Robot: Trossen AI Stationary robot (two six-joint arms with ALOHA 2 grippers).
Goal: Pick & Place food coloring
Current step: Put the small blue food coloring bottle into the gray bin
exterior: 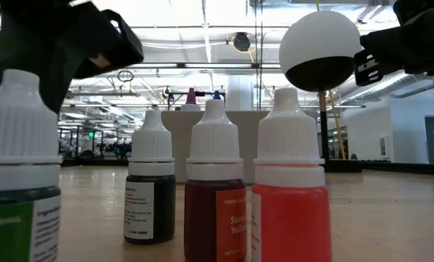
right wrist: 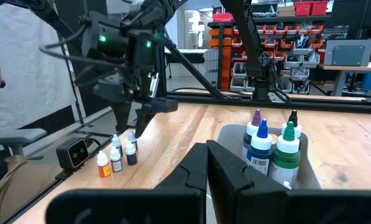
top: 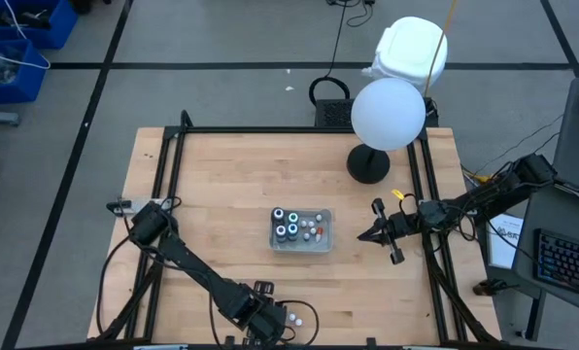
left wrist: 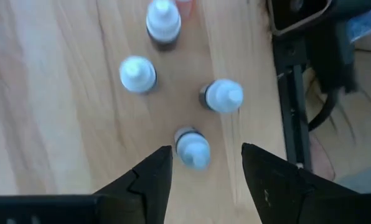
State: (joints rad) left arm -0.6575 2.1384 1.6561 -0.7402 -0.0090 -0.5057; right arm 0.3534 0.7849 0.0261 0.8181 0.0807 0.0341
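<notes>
Left pincer (left wrist: pixel 203 171) hangs over the near edge of the worktop (top: pixel 221 185), its fingers (left wrist: pixel 149 177) partly open with nothing between them but air above one small bottle. Five food coloring bottles (left wrist: pixel 173 81) stand upright on the bare wood just below it, close together yet apart from each other, all outside the clear tray (top: pixel 301 230). That tray sits mid-worktop, well apart from them, holding several taller dropper bottles (right wrist: pixel 269 146). Further right, a white globe lamp (top: pixel 388 114) stands near the far edge. Right pincer (right wrist: pixel 209 165) hovers just beside the tray's right side, fingers pressed together, empty.
</notes>
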